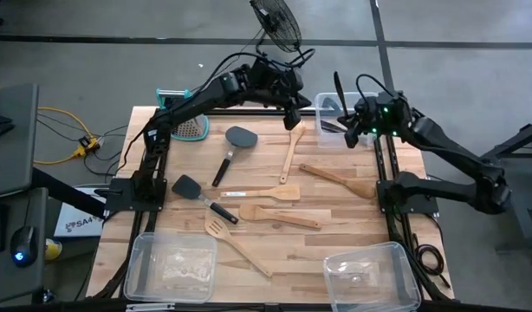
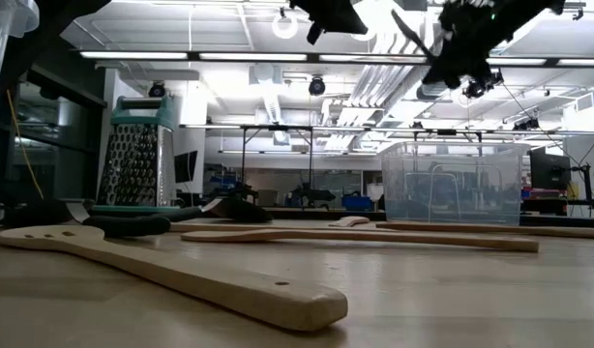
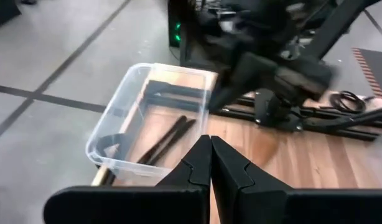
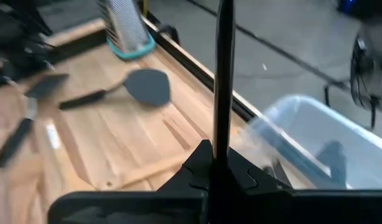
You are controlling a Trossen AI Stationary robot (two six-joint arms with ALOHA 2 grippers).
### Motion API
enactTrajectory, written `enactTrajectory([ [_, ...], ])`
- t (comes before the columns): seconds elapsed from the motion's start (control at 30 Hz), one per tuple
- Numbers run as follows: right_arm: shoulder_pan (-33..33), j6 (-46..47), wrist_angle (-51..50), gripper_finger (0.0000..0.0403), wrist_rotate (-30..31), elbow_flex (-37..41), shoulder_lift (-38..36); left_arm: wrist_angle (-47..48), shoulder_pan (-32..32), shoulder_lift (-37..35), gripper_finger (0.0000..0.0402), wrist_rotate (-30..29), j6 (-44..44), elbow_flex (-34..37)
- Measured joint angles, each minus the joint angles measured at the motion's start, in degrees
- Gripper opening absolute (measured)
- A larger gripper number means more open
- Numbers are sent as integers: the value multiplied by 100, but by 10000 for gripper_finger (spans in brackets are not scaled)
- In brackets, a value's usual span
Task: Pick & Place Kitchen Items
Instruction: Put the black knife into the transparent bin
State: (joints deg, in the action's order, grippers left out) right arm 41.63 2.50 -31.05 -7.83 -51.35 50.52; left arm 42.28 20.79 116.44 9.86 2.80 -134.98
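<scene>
Right fingers: the right gripper (image 4: 216, 163) pinches a thin black-handled tool (image 4: 223, 74) upright, above the clear plastic bin at the table's far right corner (image 1: 328, 102).
Left fingers: the left gripper (image 3: 211, 163) is pressed together, holding nothing, just beside that bin.
In bin: 2 black tools (image 3: 169, 138), partly hidden.
On table: 5 pale wooden utensils (image 1: 275, 217), 2 black turners (image 1: 236, 143).
Nearby: metal box grater with teal top (image 2: 137, 159); 2 clear bins at the near edge (image 1: 370, 276).

My 2 arms are dark, almost black, built of jointed tubular links on black bases at the desk's side edges. Green lights glow on my right wrist. Black cables loop along my left arm. My fingers (image 3: 211, 163) are matte black, angular wedges.
</scene>
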Motion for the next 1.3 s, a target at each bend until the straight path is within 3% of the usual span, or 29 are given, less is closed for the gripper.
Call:
enactTrajectory([
  [0.47, 1340, -1013, -433, 3, -307, -13, 1093, -178, -196, 116, 0, 671, -62, 67],
  [0.57, 1457, -1224, -703, 3, -258, -204, 1277, -842, -294, 89, 0, 771, -291, 405],
  [0.67, 1517, -1463, -934, 3, -108, -442, 1375, -883, -290, 4, 0, 917, -436, 620],
  [0.87, 1694, -1584, -1422, 3, -9, -509, 1437, -772, -274, -111, 0, 798, -327, 654],
  [1.03, 1704, -1644, -1732, 3, 416, -509, 1434, -1154, -276, -243, 0, 731, -292, 652],
  [1.3, 1740, -1779, -1876, 3, 712, -509, 1527, -1218, -206, -413, 0, 943, -450, 662],
])
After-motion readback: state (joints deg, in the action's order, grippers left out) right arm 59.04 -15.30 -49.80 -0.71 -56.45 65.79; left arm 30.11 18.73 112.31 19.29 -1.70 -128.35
